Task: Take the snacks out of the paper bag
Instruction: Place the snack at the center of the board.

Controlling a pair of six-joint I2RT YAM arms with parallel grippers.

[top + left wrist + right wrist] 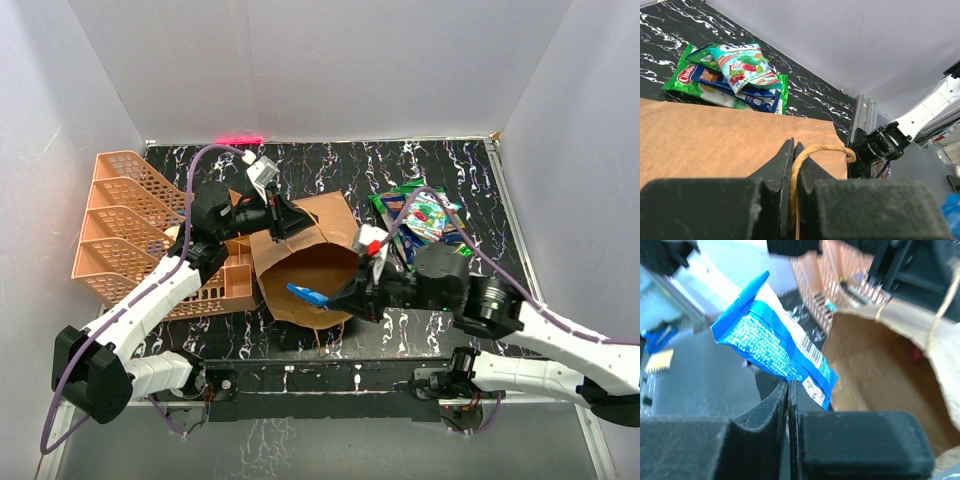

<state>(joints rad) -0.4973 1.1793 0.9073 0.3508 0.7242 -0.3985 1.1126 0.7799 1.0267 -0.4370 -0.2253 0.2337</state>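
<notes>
R gripper [789,386]: jaws pressed together on the lower edge of a blue packet [771,342]. The pinch is thin and near one corner; the rest of the pkt stands free beyond the tips.

Top view: the fingertips sit at the near rim of the paper bag [300,235] mouth. The pkt sticks out twd the robot's left, long axis roughly in line w/ the fingers, over the rim. It looks clear of the paper, but can't confirm contact either way.

Key relation: the snacks pile [420,213] lies on the table just right of the bag, far side of the R wrist. That is the opposite side from where the pkt points. Judgement: next move = draw back off the mouth, then swing right and away from the bases. R arm is nearer the pile; L arm is well apart from it, across the bag.

L gripper [793,149]: jaws closed on the twisted handle [826,148] at the bag's far-left rim. Prob. holding the mouth open, so it is not free to carry.

Bag lies w/ its mouth twd the near edge, orange organizer [120,225] just beside it on the left.

Inside the bag: red patch [916,352] on the wall, blurred. Maybe another pkt, can't tell.

Risk (est.): edge-only grip, so the pkt could slip or twist in a fast swing.
</notes>
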